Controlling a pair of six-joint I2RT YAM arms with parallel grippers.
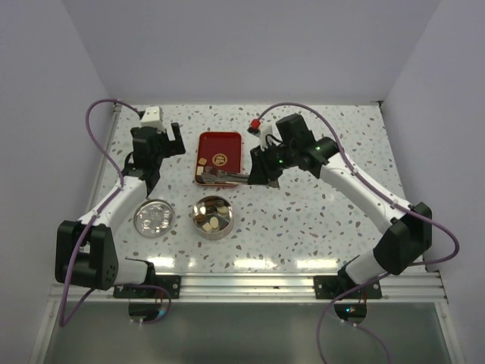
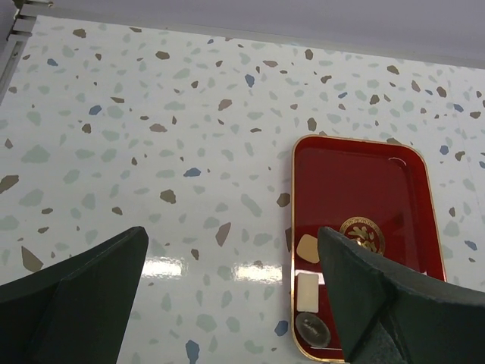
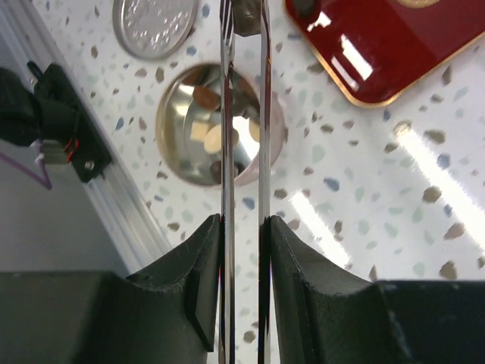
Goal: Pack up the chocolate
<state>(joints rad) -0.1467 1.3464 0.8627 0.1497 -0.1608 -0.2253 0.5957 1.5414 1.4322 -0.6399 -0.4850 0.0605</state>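
At the near edge of the speckled counter (image 1: 303, 220) the two arm bases are bolted to a metal rail (image 1: 250, 284), the left arm's on the left.

Just beyond the rail, left of centre, the round silver tin (image 1: 198, 221) stands open. Its lid (image 1: 154, 218) lies flat just to its left, apart from it. Part of the chocolate is in the tin: the right wrist view shows a dark brown piece (image 3: 206, 97) and a few pale ones (image 3: 215, 139) on its shiny floor.

Farther back, a red tray (image 1: 227, 144) with a gold rim and a gold emblem (image 2: 361, 233) lies right behind the tin. More chocolate sits in its near left corner. In the left wrist view there is a pale cream piece (image 2: 308, 248), then a pale squarish one (image 2: 307, 292), and nearest the corner a dark round one (image 2: 312, 330).

The right claw (image 3: 242, 227) is to the right of the tray, its fingers pressed onto a pair of metal tongs (image 3: 226, 114). The two blades run nearly parallel toward the tray's near edge. A small dull brown piece (image 3: 246, 15) sits between their tips, beside the tray's corner. I cannot tell whether it is lifted off the surface.

The left claw (image 2: 231, 239) is at the far left, level with the tray and to its left. Its fingers are spread wide with nothing between them, above bare counter.
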